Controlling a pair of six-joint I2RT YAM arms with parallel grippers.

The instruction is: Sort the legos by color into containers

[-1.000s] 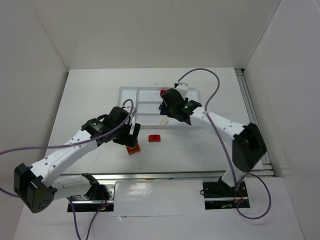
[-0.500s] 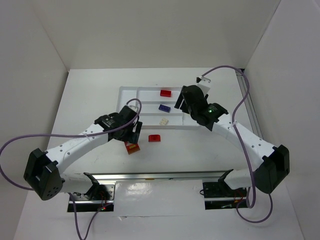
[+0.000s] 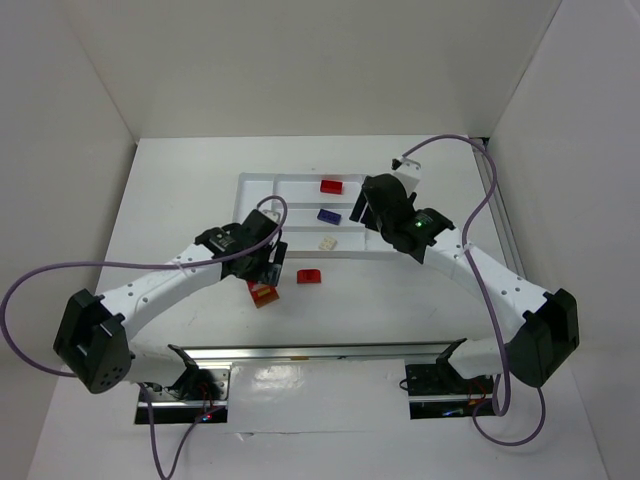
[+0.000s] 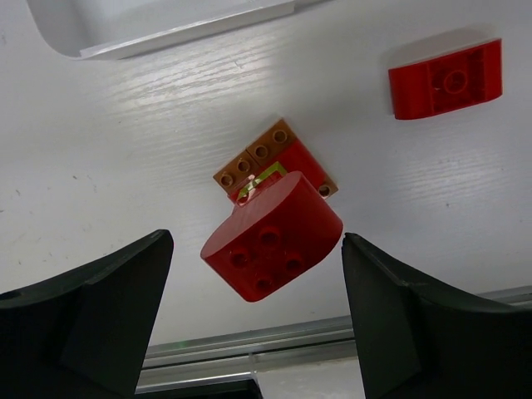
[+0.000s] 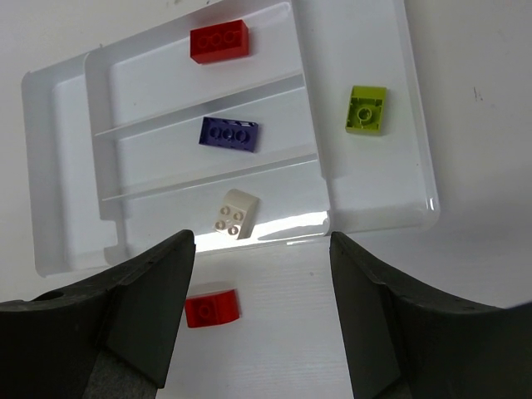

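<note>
White walls close in a white table [image 3: 180, 200], with both arms bolted at its near edge. From there the left arm [image 3: 160, 290] and right arm [image 3: 480, 280] reach inward. Toward the far side lies the white divided tray [image 5: 424, 183]. The left gripper [image 4: 253, 316] hangs over the bare table just in front of the tray, its fingers [image 4: 100, 299] spread wide and touching nothing. The right gripper [image 5: 262, 316] is likewise agape and holds nothing (it sits above the tray's near rim). Between the left fingers stands a rounded red brick [image 4: 272, 236], resting on an orange-brown plate [image 4: 249, 162] with a flat red piece beside it. A loose red brick [image 4: 446, 80] lies on the table nearby, outside the tray. Inside the tray, a red brick [image 5: 219, 41] is in the far slot, a blue-purple brick [image 5: 228, 134] in the middle slot, a cream brick [image 5: 236, 214] in the near slot, and a lime green brick [image 5: 366, 109] in the right end section.
</note>
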